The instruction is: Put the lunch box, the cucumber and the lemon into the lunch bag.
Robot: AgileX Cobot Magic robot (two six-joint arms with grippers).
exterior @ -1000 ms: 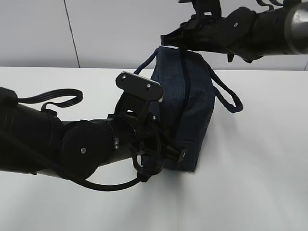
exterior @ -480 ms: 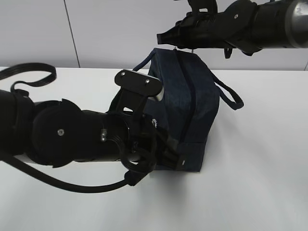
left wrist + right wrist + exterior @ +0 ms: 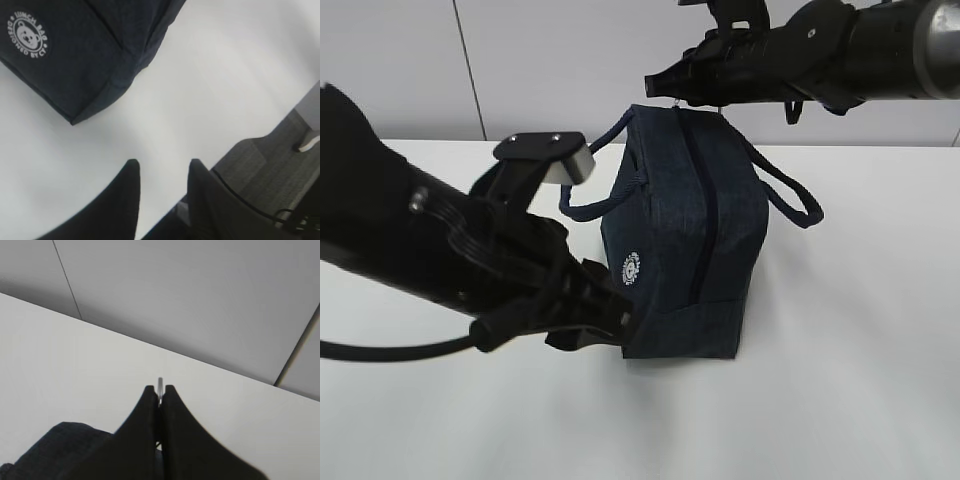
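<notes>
Only readable thing was the little round white logo on the lunch bag [image 3: 90, 50]. In the left wrist view it sat on the navy fabric near a bottom corner, a bear face in the middle with "LUNCH BAG" curving round the top and "DESIGNED BY CY" along the bottom, though that last bit was small so I'm not 100% on it. Exterior view showed the same badge [image 3: 633, 268] but too tiny to read.

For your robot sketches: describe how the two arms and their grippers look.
Both arms are matt black with rounded joint housings. The left arm carries a grey-capped camera block and a looping black cable. The left gripper and right gripper have smooth, black, tapering fingers.
</notes>
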